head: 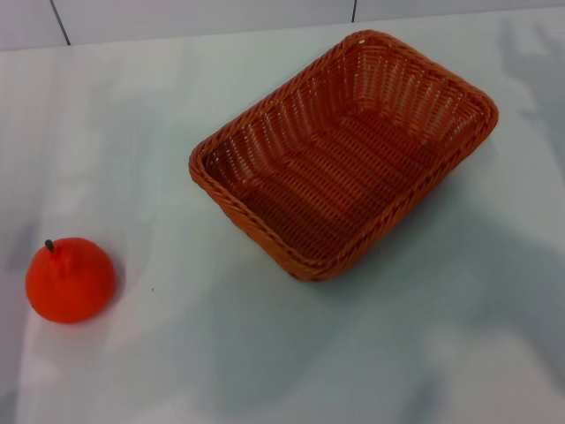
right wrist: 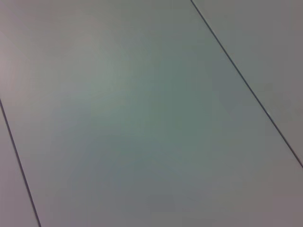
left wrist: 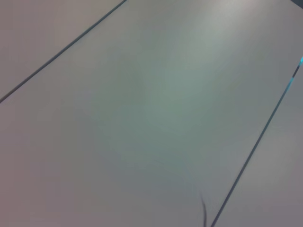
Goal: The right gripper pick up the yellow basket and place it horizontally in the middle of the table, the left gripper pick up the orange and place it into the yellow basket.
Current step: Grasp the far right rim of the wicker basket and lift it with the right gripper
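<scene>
Table (head: 265,371) glossy white, yellow basket (head: 344,150) angled, orange (head: 70,279) apart, hands unseen.

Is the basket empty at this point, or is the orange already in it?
Empty. The basket shows only bare woven floor, and the orange sits apart on the table, toward the robot's left.

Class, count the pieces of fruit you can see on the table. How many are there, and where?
1. The orange sits on the table near the robot's left edge, apart from the yellow basket, which holds nothing. Neither gripper is in view.
</scene>
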You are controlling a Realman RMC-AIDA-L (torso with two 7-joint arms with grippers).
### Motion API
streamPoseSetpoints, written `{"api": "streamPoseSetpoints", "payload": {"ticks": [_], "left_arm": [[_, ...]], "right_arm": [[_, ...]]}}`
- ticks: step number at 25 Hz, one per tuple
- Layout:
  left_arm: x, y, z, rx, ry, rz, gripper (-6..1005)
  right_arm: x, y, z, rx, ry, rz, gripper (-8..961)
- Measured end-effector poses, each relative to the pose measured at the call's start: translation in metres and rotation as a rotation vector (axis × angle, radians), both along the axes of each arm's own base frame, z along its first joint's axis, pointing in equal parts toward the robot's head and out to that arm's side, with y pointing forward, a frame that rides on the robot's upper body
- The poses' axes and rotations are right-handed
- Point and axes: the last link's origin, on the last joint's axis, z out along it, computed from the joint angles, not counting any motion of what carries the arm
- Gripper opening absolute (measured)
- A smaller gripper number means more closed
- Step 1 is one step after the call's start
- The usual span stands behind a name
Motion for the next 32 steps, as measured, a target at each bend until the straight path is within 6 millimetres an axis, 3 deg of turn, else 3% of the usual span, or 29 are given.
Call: {"api": "streamPoseSetpoints", "payload": {"ticks": [3,15,19,23,28,32], "left_arm": [[0.000,0.000,0.000,-0.001,0.001,0.000,818],[-0.001,0.001,0.000,-0.004,-0.002,0.007,862],[-0.001,0.001,0.000,-0.004,-0.002,0.007,862],[-0.001,0.002,-0.001,-0.005,-0.004,0.009,862],[-0.003,0.003,-0.002,-0.017,-0.009,0.024,861],[-0.004,0.005,-0.004,-0.027,-0.017,0.033,861]], "right_arm": [[0.000,0.000,0.000,-0.001,0.001,-0.003,509],[0.002,0.006,-0.003,-0.040,-0.012,-0.019,515],[-0.003,0.019,0.001,-0.184,-0.044,0.028,518],[-0.017,0.041,0.019,-0.437,-0.096,0.092,536],[-0.049,0.063,0.052,-0.715,-0.205,0.112,557],[-0.077,0.080,0.068,-0.915,-0.296,0.025,575]]}}
